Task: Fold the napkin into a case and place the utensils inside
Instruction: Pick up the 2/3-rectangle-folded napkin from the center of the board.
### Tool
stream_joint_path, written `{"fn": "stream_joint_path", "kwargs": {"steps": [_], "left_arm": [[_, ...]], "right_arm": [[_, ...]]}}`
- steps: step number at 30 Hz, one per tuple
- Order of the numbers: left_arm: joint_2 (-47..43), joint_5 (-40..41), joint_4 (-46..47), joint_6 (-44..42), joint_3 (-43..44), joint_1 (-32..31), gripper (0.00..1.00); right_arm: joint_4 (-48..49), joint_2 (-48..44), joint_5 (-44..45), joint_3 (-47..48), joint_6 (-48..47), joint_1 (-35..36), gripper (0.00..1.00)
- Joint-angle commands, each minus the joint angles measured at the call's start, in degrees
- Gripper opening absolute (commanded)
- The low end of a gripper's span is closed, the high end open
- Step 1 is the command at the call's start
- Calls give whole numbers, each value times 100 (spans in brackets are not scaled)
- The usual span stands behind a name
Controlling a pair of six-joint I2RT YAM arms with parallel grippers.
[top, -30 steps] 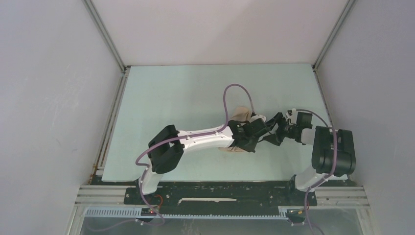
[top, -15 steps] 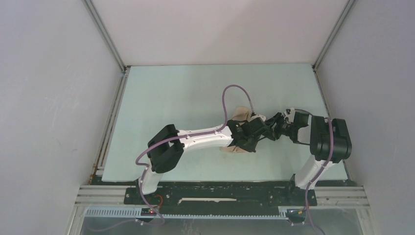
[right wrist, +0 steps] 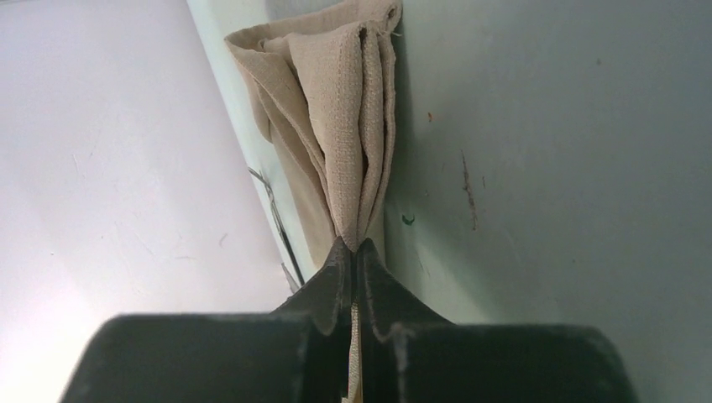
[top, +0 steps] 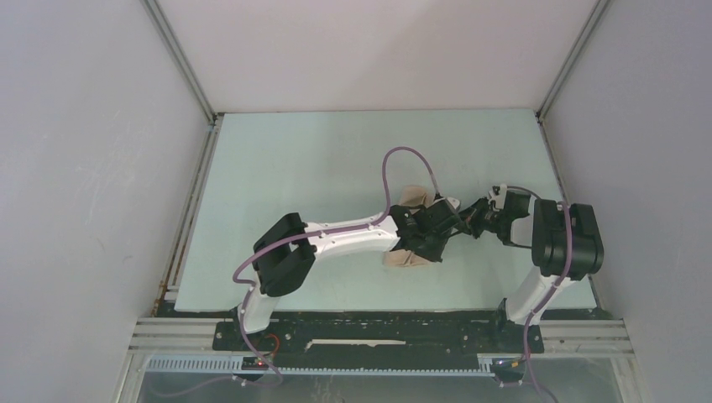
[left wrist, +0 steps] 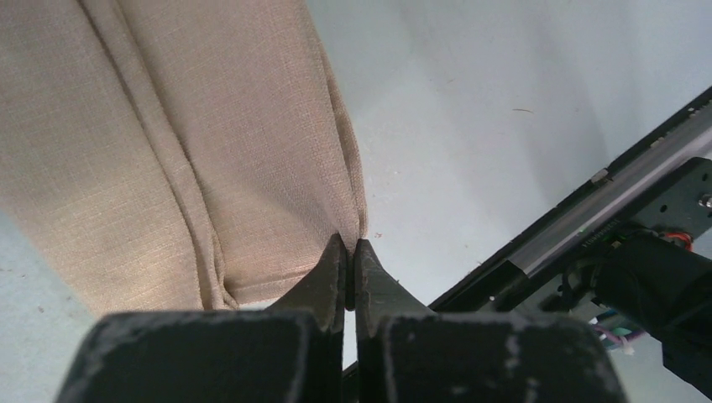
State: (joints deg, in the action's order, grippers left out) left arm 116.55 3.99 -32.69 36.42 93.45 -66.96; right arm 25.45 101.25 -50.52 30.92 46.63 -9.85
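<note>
No writing, label, brand mark, number or sign can be read on the soft beige tan cloth napkin (left wrist: 168,126) or the pale green tabletop (top: 319,159).

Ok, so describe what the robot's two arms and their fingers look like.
Both the left arm and right arm have white tubular links joined by blocky black joint housings. A thin purple cable loops along the left arm, and another trails beside the right. Each arm's fingers are matte black, rough-textured wedges tapering to narrow tips.
</note>
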Motion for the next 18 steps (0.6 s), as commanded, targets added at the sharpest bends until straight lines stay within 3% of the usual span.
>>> {"fn": "stream_joint_path", "kwargs": {"steps": [1, 11, 18], "left_arm": [[-19, -478, 327, -74, -60, 21, 0], [-96, -1071, 1240, 56, -738, 122, 0], [-529, -1304, 2075, 236, -1660, 283, 0]], "right_arm": [[-188, -317, 136, 210, -143, 84, 0], [-2921, -1165, 1591, 1182, -1171, 703, 0], [-3963, -1312, 2398, 1844, -1438, 1409, 0]]}}
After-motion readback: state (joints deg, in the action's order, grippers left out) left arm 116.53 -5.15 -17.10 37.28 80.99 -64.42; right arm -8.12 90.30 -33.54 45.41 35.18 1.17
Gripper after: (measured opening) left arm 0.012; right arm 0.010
